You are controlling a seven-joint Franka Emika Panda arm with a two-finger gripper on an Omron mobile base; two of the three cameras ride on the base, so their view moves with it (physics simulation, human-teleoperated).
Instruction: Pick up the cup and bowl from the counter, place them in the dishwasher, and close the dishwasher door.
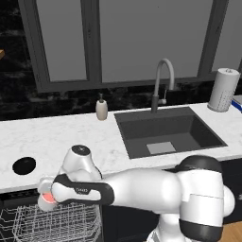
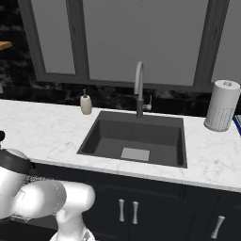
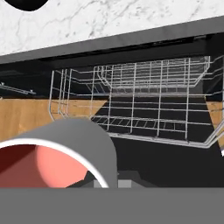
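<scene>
1. Red-lined cup point(image 1: 46, 200) sits gripped in the tool point(image 1: 47, 197), which is closed around it, above the white wire rack point(image 3: 131, 100) of the open dishwasher point(image 1: 52, 222).
2. Black bowl point(image 1: 24, 165) waits on the bench point(image 1: 56, 137).
3. Left: releasing the cup, loading the bowl, shutting the door.

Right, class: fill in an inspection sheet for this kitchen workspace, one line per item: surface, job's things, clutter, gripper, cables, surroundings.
Surface: white marble counter with a dark sink set in.
Job's things: cup, red-pink inside, at the gripper above the open dishwasher's wire rack; black bowl on the counter near its front edge.
Clutter: soap dispenser and paper towel roll by the sink.
Gripper: gripper at the cup; the cup is held in it.
Cables: nothing seen.
Surroundings: grey faucet, windows, dark cabinets below.
</scene>
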